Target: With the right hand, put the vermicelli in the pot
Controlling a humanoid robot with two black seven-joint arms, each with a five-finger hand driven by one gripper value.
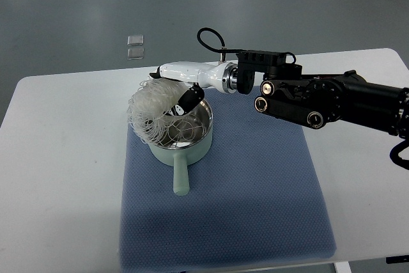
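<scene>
A: Okay, quick one. Right hand (pixel 181 87) reaches in from the right edge, white shell, black fingertips, over the far-left rim of the pot (pixel 182 137).

B: Holding anything?

A: Yes, fingers curled into the vermicelli (pixel 151 112). White tangled bundle, hanging from the hand.

B: Where is the bundle sitting?

A: Mostly over the pot's left rim, loops sticking out past the left wall above the blue mat (pixel 255 190). Some strands look to be inside the steel bowl, hard to tell how many.

B: Pot itself?

A: Pale green outside, shiny metal inside, upright near the mat's far-left corner, its handle (pixel 181 177) pointing toward the camera.

B: Anything else?

A: Mat lies on a white table (pixel 57 158). Two small clear squares (pixel 135 45) on the grey floor beyond the table's far edge.
</scene>
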